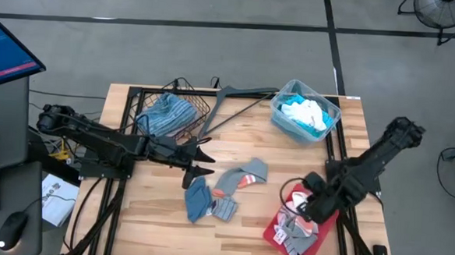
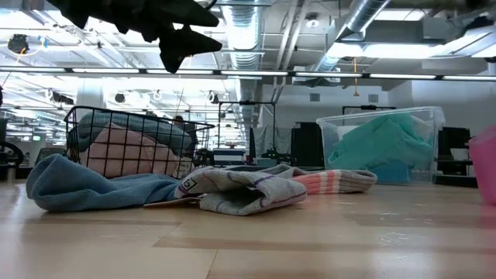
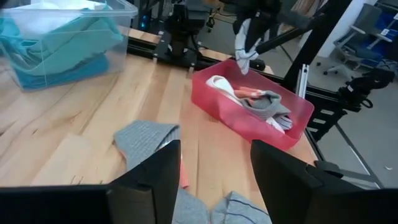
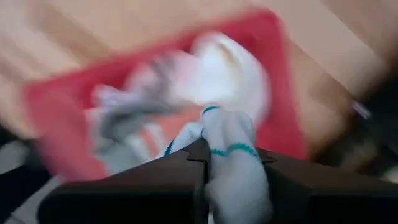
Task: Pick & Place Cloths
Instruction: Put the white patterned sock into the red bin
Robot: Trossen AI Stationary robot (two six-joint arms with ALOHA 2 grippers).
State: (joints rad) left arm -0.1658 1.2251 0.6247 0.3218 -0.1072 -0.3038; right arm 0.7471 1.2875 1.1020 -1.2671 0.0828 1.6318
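Three cloths lie mid-table: a grey one with orange trim (image 1: 246,174), a blue one (image 1: 196,197) and a grey striped one (image 1: 225,209). My left gripper (image 1: 201,162) hovers open just left of them, above the table; the grey cloth (image 3: 146,140) shows past its fingers. My right gripper (image 1: 306,200) points down over the red tray (image 1: 271,233), shut on a white sock with teal stripes (image 4: 227,133). The tray (image 3: 214,102) holds several grey, white and orange cloths. My right gripper pinches the white sock's teal-striped part (image 4: 231,149) between its two fingers, coming from above and pointing down. The sock (image 3: 244,51) hangs slack below the fingers over the tray's far side, lifted off the table.
A clear bin (image 1: 305,110) with turquoise and white cloths stands at the far right. A wire basket (image 1: 171,109) with a blue striped cloth sits at the far left, and a dark hanger (image 1: 241,97) lies between them. Bare wood lies along the near edge.
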